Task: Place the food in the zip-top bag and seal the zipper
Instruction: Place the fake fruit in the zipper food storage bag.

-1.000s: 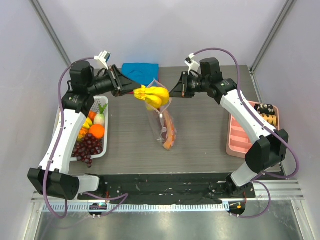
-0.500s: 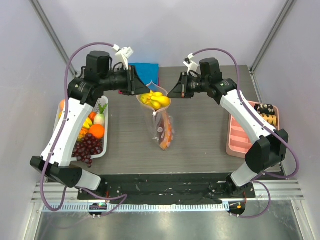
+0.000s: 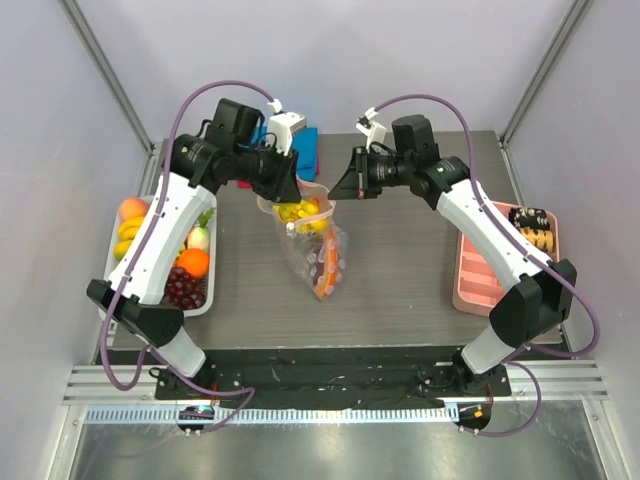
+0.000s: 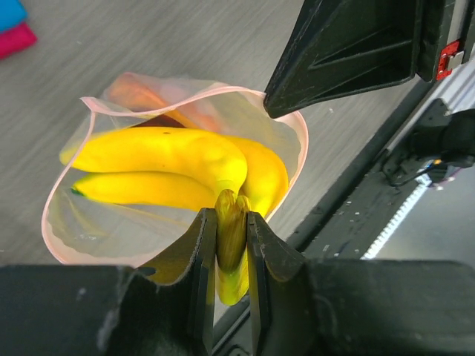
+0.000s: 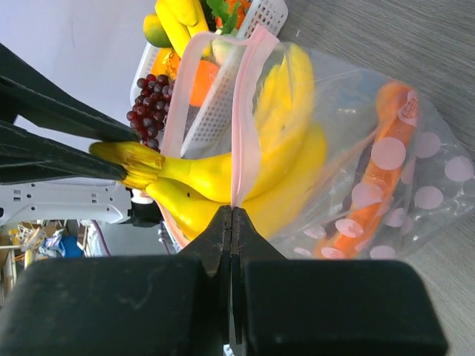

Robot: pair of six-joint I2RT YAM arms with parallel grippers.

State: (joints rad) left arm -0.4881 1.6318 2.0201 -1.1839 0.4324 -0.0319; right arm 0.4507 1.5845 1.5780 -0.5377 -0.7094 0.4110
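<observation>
The zip-top bag (image 3: pixel 318 250) is hanging mouth-up over the middle of the desk (image 3: pixel 420 270), between the two arms, with a carrot-like piece (image 5: pixel 375 174) already lying low inside it. The right pincer (image 5: pixel 231 213) is pressing together on the pink zipper strip (image 5: pixel 241 126) at the rim. The left pincer (image 4: pixel 231 219) is pinching the stem of the yellow banana bunch (image 4: pixel 167 152), which is nearly filling the mouth. We are judging that the thin rim could slip from that single pinch once the bunch's weight drops in, letting the bag slump. The curved bananas could also be catching on the strip and tipping out over it. Grapes (image 3: pixel 182 288) and an orange (image 3: pixel 194 261) are waiting in the white basket (image 3: pixel 205 305). We are reading no brand, label or writing anywhere, only pale pink dots on the bag.
</observation>
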